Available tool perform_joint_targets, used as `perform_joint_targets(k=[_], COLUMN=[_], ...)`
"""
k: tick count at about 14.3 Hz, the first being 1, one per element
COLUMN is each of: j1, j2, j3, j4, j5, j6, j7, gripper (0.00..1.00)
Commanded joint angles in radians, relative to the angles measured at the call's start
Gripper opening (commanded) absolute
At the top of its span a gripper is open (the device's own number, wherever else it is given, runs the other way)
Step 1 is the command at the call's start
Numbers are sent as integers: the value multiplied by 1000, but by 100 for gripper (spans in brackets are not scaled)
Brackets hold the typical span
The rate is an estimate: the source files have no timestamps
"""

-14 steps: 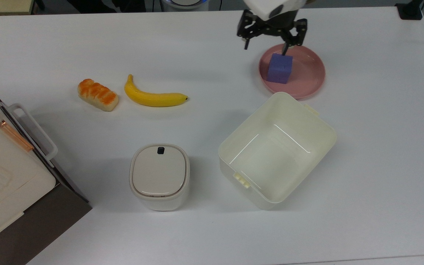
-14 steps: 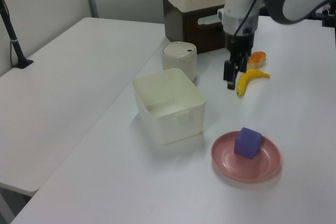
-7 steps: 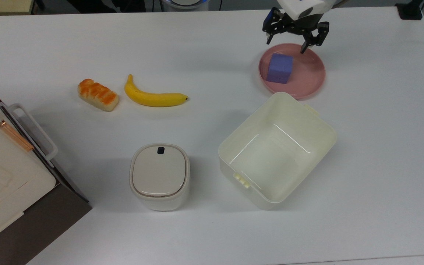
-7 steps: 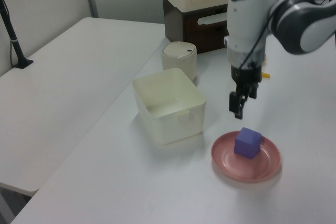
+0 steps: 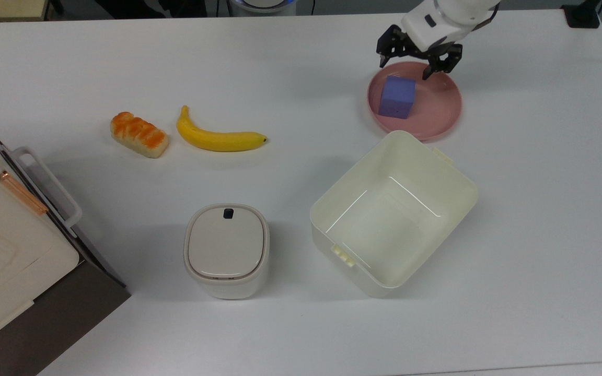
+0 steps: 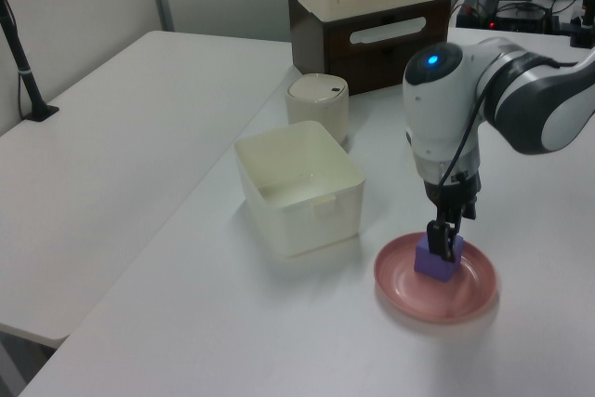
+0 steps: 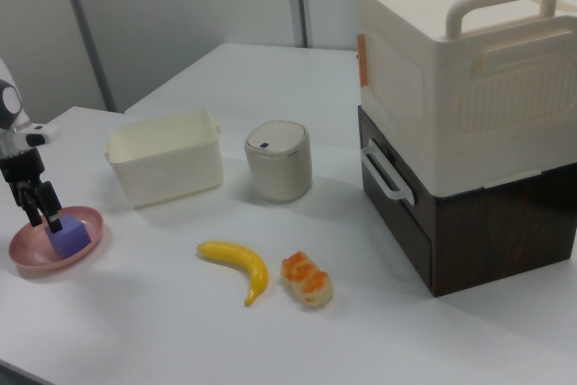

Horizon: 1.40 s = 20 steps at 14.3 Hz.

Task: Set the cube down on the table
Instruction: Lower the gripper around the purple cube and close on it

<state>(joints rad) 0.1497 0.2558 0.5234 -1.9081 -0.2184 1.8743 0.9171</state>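
Note:
The periwinkle cube (image 5: pixel 396 97) rests on the round pink plate (image 5: pixel 437 112), toward the top view's left side of it. The plate stands on the white table (image 5: pixel 301 62). My gripper (image 5: pixel 406 65) hangs open just over the cube, its dark fingers spread wider than the block. In the left view the gripper (image 6: pixel 444 239) reaches down to the top of the cube (image 6: pixel 435 262), which stands on the plate (image 6: pixel 469 285). In the right view the gripper (image 7: pixel 41 205) is right beside and above the cube (image 7: pixel 70 237) on the plate (image 7: pixel 32 254). Nothing is held.
A cream open box (image 5: pixel 458 180) sits just in front of the plate. A lidded cream bin (image 5: pixel 226 250), a banana (image 5: pixel 220 138) and a bread roll (image 5: pixel 139 134) lie toward the top view's left. A cream case on a dark cabinet (image 5: pixel 3 235) occupies the left edge.
The gripper swung from the banana side over the plate and came down until its open fingers are at the cube's top. The cube and plate have not moved.

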Motion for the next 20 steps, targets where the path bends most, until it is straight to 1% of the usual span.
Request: perform_joint_targets(k=[1, 6, 9, 12, 13, 15, 17, 18, 20], j1=[1, 1, -13, -31, -33, -30, -29, -28, -33], j2=[37, 54, 79, 97, 105, 108, 108, 106, 91], j3=[-3, -3, -3, -5, -5, -5, -5, -5, -5], j4=[4, 20, 20, 20, 21, 20, 21, 21, 26], j5=[-48, -79, -116, -136, -147, -154, -150, -150, -142], j6=[25, 39, 40, 39, 39, 39, 46, 51, 43], j7=[26, 65, 66, 66, 66, 68, 68, 66, 60], gripper=[100, 100, 100, 100, 95, 60, 13, 8, 7])
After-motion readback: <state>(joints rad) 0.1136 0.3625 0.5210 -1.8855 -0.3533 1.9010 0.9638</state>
